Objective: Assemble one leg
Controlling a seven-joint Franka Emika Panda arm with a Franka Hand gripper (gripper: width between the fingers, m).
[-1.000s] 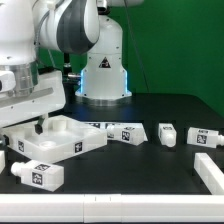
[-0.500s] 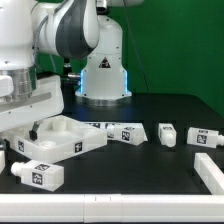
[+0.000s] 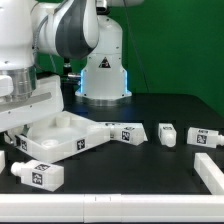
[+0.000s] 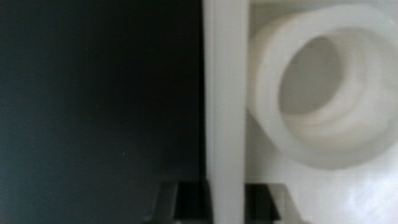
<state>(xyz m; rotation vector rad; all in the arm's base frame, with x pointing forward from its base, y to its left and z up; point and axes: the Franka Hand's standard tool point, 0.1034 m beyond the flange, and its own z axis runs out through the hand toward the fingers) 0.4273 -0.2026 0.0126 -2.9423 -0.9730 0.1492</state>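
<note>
The arm [image 3: 70, 30] has its jaws clamped on the thin edge wall of the white panel [image 3: 65, 140]; the wrist view shows that wall [image 4: 226, 90] running straight between the two dark pads [image 4: 180, 203], with a round socket [image 4: 329, 85] just beside it. In the exterior view the panel appears flat, with its gripped side still down on the dark surface [image 3: 130, 175].

No leg is held. The front leg [image 3: 37, 175] lies on the surface just before the panel; the second leg [image 3: 125, 133] lies near the panel's corner on the exterior view's right; the third leg [image 3: 167, 135] and fourth leg [image 3: 203, 138] lie further along that side, well apart from the jaws.

The hold is the weak point. A thin wall pinched at one edge would leave most of the panel's weight hanging to one side, so it could pivot or slip out. A swinging free corner could strike the second leg and knock it out of reach; a hard drop could also shift the front leg, or leave the sockets badly placed for fitting.
</note>
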